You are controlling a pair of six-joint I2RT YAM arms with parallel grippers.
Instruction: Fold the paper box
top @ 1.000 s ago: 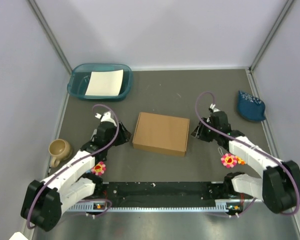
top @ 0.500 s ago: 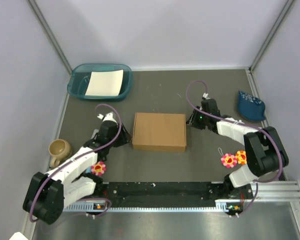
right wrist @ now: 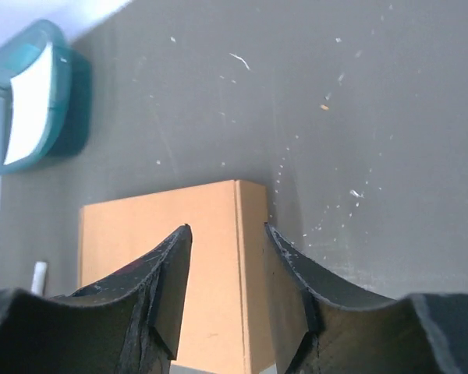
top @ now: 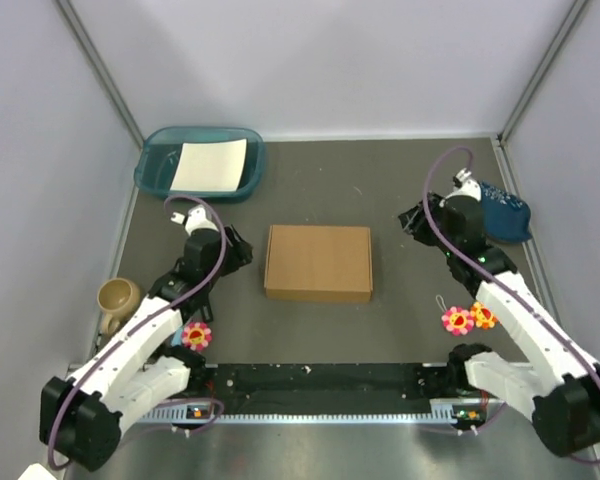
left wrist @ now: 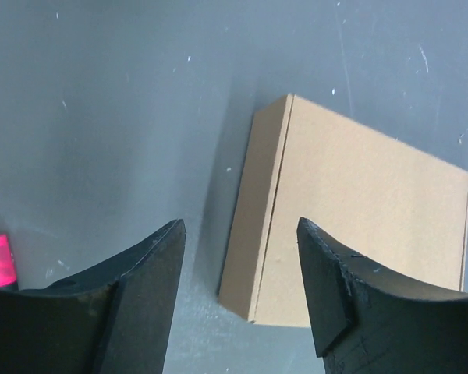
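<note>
Paper box of brown cardboard, folded shut and lying flat, sits on the dark counter between the two arms. The left hand is just beside the box's left edge without touching it, its fingers spread wide and holding nothing; its wrist view looks down on that side of the box. The right hand is near the box's right edge but apart from it, and it is parted more narrowly and also empty. Beyond the box to the far left is a teal tray with a white paper sheet in it. A tan mug sits well to the box's left.
</note>
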